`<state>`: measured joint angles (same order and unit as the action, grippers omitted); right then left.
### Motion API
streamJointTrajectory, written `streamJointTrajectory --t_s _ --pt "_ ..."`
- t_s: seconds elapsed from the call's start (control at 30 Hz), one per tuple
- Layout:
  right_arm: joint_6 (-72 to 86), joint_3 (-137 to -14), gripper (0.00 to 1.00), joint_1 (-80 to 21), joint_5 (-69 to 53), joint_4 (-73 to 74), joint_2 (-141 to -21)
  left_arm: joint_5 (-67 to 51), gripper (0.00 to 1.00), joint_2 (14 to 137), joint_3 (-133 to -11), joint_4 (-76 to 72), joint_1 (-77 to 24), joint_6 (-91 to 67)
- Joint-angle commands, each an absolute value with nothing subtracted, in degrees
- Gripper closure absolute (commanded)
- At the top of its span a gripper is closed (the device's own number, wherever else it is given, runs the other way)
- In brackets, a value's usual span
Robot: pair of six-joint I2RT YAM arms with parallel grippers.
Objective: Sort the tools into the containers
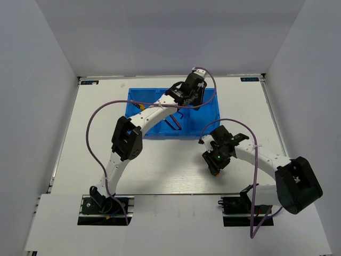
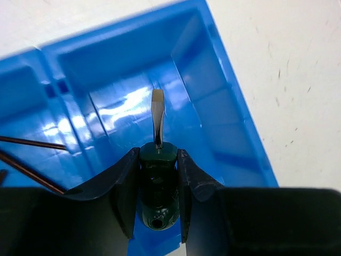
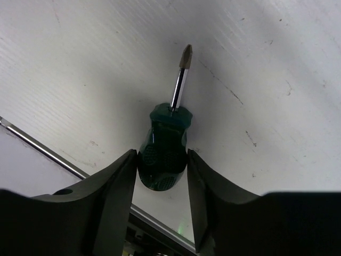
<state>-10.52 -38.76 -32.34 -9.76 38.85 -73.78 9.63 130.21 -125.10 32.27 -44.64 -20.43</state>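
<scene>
2 robot arms each grip a stubby green-handled screwdriver over a white table (image 1: pixel 160 170), 1 above the sorting bin and 1 short of it.

The left gripper (image 2: pixel 158 157) hangs over the right-end compartment (image 2: pixel 133 101) of the blue bin (image 2: pixel 234 144). Its 2 dark fingers are pressed against either side of the green handle of a flat-blade screwdriver (image 2: pixel 158 120). The blade points away from the wrist, toward the glossy compartment floor. The tool is off that floor, and the wrist view shows nothing else in this compartment. In the overhead view the left arm arches across the bin from the near-left, with its gripper (image 1: pixel 193 88) above the bin's far right part.

Thin dark hex keys (image 2: pixel 32 143) lie in the neighbouring middle compartment, beyond the divider. From above they show as slim dark lines (image 1: pixel 172 122) on the blue floor.

The right gripper (image 3: pixel 161 154) sits over bare tabletop (image 3: pixel 266 80), near the bin's right front corner but outside it. Its fingers pinch the handle of a pointed-tip screwdriver (image 3: pixel 165 141), shaft aimed away from the wrist. Whether this tool touches the table cannot be told. In the overhead view this gripper (image 1: pixel 217 162) is well apart from the left one.
</scene>
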Motion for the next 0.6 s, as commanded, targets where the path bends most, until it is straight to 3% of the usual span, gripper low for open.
streamJointTrajectory --t_s 0.0,0.17,0.27,0.3,0.33,0.43,0.57 --pt "-10.3 -39.6 0.54 -32.8 -9.1 38.1 -74.3 5.2 0.64 130.4 -126.3 31.6 -44.8 -21.2" --pt "-10.6 -40.3 0.6 -33.2 -8.9 38.7 -75.8 4.0 0.44 130.4 -125.7 31.6 -44.8 -21.2" --pt "-10.8 -40.9 0.73 -33.1 -8.8 39.5 -77.4 4.0 0.38 129.8 -125.7 31.6 -44.8 -21.2" --pt "-10.7 -41.0 0.73 -33.3 -8.8 39.5 -77.7 4.0 0.36 129.3 -125.7 31.6 -44.8 -21.2" --pt "-10.7 -41.1 0.82 -33.2 -8.9 39.8 -77.9 4.0 0.34 129.3 -125.7 31.6 -44.8 -20.7" --pt "-10.5 -41.6 0.97 -33.4 -8.5 40.2 -78.0 5.2 0.32 127.8 -126.8 31.6 -44.3 -20.7" --pt "-10.9 -43.2 1.0 -32.8 -5.1 40.7 -75.2 8.7 0.31 122.4 -126.9 32.1 -44.3 -19.3"
